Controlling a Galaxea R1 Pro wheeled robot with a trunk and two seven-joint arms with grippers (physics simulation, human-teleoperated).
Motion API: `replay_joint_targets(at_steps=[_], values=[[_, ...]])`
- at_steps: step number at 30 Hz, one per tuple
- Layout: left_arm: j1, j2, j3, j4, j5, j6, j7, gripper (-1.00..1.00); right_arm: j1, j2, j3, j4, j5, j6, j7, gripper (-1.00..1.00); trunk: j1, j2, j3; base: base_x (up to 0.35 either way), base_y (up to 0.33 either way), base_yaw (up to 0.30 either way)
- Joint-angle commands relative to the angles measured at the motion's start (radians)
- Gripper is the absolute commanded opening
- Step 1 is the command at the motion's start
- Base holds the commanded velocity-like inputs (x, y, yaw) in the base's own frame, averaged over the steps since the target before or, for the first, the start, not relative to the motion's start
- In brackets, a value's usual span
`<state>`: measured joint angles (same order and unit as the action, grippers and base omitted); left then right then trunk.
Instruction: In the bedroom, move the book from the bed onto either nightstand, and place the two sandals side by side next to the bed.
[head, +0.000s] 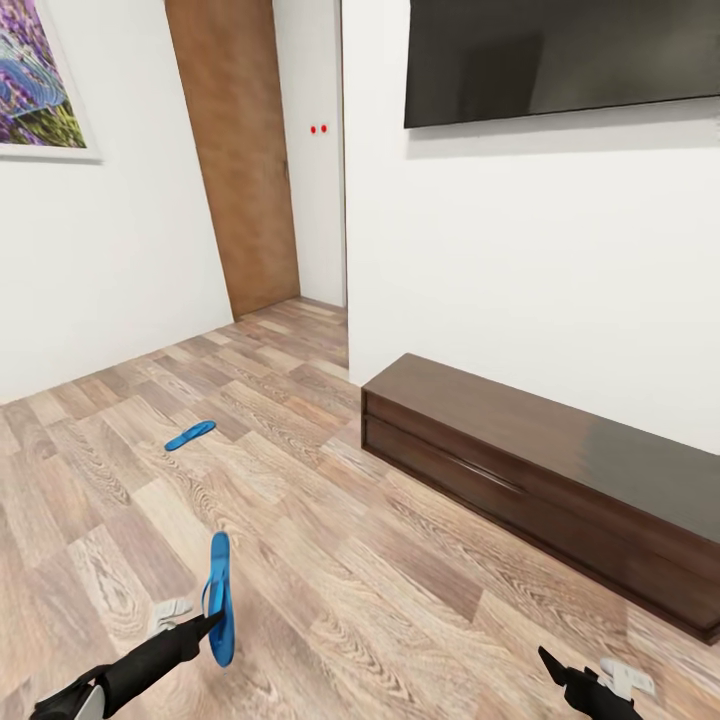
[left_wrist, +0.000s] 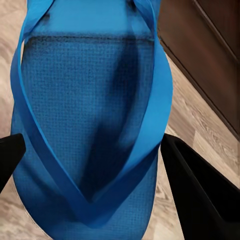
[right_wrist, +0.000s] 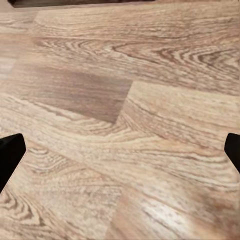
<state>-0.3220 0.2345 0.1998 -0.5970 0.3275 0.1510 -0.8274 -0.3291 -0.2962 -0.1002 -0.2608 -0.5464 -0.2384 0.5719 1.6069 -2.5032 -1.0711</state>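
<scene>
One blue sandal (head: 190, 435) lies flat on the wood-plank floor, out in the middle of the room. The second sandal (head: 220, 598) is tilted on its edge at my left gripper (head: 205, 628), which is shut on it. In the left wrist view this sandal (left_wrist: 90, 115) spans the whole gap between the black fingers (left_wrist: 200, 200), its strap side facing the camera. My right gripper (head: 580, 682) hangs low at the right, open over bare floor, with its gripper (right_wrist: 125, 140) holding nothing in the right wrist view. The bed, the book and the nightstand are out of view.
A long low dark-wood cabinet (head: 540, 470) runs along the white wall at the right, under a wall-mounted black screen (head: 560, 55). A brown door (head: 235, 150) and a doorway stand at the back. A framed picture (head: 35, 85) hangs at the left.
</scene>
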Motion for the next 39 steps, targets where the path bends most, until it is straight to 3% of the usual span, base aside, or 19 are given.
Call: replay_joint_targets(at_steps=[1,15,34,36,39], values=[[0.0,-0.001,0.001,0.0,0.007,0.01,-0.004,-1.0,-0.001,0.0,-0.004,0.002,-0.004,0.001,0.008,1.0,-0.001,0.0,0.003,0.0,0.0,0.0],[0.0,-0.004,0.001,0.0,0.007,0.01,-0.004,-1.0,-0.001,0.0,-0.004,0.002,-0.004,0.001,0.008,1.0,-0.007,0.004,0.057,0.0,0.0,0.0],[0.0,-0.01,0.001,0.0,0.006,0.01,-0.004,-1.0,-0.001,-0.003,-0.004,0.002,-0.004,0.002,0.008,1.0,-0.08,0.137,0.117,0.0,0.0,0.0],[-0.001,-0.01,0.001,0.0,0.001,0.01,-0.004,-1.0,-0.001,-0.003,-0.004,0.002,-0.004,0.002,0.008,1.0,-0.088,0.151,0.123,0.0,0.0,0.0],[0.0,-0.014,0.0,0.0,-0.032,0.01,-0.004,-1.0,-0.001,-0.003,-0.004,0.002,-0.004,0.002,0.008,1.0,-0.099,0.172,0.132,0.0,0.0,0.0]])
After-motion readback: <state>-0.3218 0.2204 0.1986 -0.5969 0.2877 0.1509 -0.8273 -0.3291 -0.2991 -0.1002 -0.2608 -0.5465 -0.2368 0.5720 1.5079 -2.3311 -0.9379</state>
